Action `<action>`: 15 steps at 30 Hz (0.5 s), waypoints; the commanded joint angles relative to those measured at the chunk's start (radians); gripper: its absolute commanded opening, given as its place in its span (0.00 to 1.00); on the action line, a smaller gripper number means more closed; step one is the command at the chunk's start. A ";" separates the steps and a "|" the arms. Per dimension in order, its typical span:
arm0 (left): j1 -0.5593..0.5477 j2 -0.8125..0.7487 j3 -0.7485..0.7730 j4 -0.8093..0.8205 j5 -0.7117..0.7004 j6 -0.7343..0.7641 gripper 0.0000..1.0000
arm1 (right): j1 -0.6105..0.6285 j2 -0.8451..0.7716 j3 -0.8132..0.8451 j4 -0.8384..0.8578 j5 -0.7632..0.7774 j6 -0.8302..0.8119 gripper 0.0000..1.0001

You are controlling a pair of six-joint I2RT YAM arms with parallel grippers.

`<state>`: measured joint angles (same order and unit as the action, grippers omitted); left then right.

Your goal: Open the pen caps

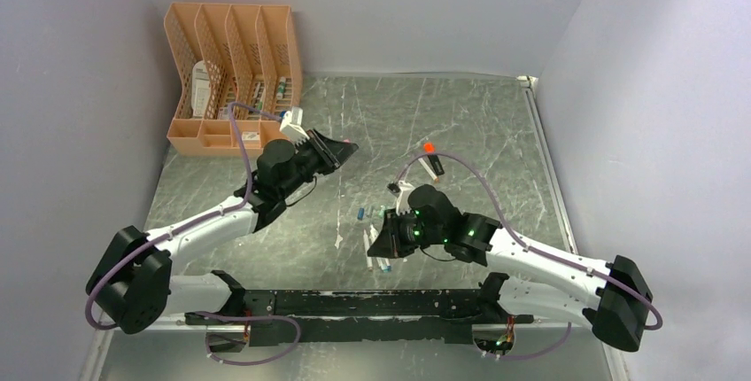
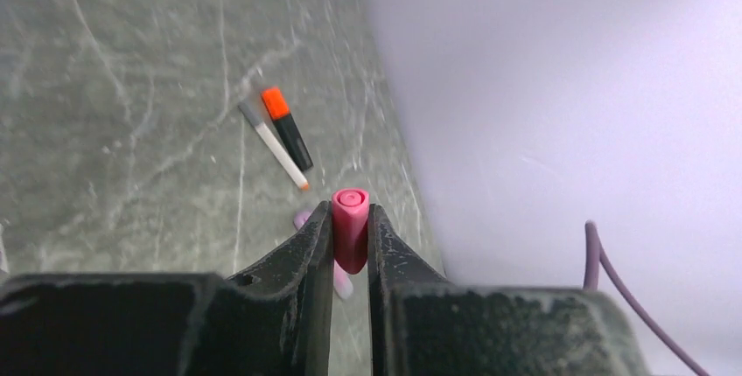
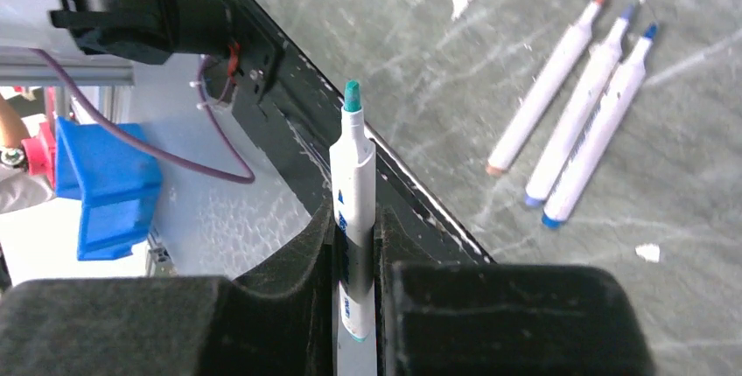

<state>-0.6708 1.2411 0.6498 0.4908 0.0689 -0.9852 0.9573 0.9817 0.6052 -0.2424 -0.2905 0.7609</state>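
My left gripper [image 2: 350, 219] is shut on a pink pen cap [image 2: 350, 204], which stands up between the fingertips with no pen attached, held above the table. In the top view this gripper [image 1: 341, 149] is near the organiser. My right gripper [image 3: 354, 219] is shut on a white pen barrel [image 3: 353, 166] whose bare teal tip [image 3: 352, 96] points away from me. In the top view the right gripper [image 1: 383, 244] hangs low over the table's near middle. A small blue cap [image 1: 362, 214] lies loose on the table.
Three uncapped white pens [image 3: 577, 105] lie side by side on the marble table [image 1: 478, 133]. A black highlighter with an orange cap [image 2: 285, 127] and a thin white pen [image 2: 274, 144] lie right of the table's middle. An orange file organiser [image 1: 232, 80] stands back left.
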 commanded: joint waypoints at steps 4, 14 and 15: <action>0.025 0.013 0.060 0.019 -0.079 0.047 0.10 | 0.025 -0.025 0.034 -0.157 0.088 0.029 0.00; 0.018 -0.154 -0.013 -0.247 0.049 0.066 0.10 | 0.023 0.243 0.128 -0.322 0.374 -0.011 0.01; 0.016 -0.177 -0.024 -0.269 0.048 0.068 0.10 | 0.023 0.265 0.127 -0.311 0.376 -0.014 0.01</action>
<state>-0.6514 1.1645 0.6651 0.3420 0.0772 -0.9417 0.9768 1.1782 0.7303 -0.5156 -0.0162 0.7650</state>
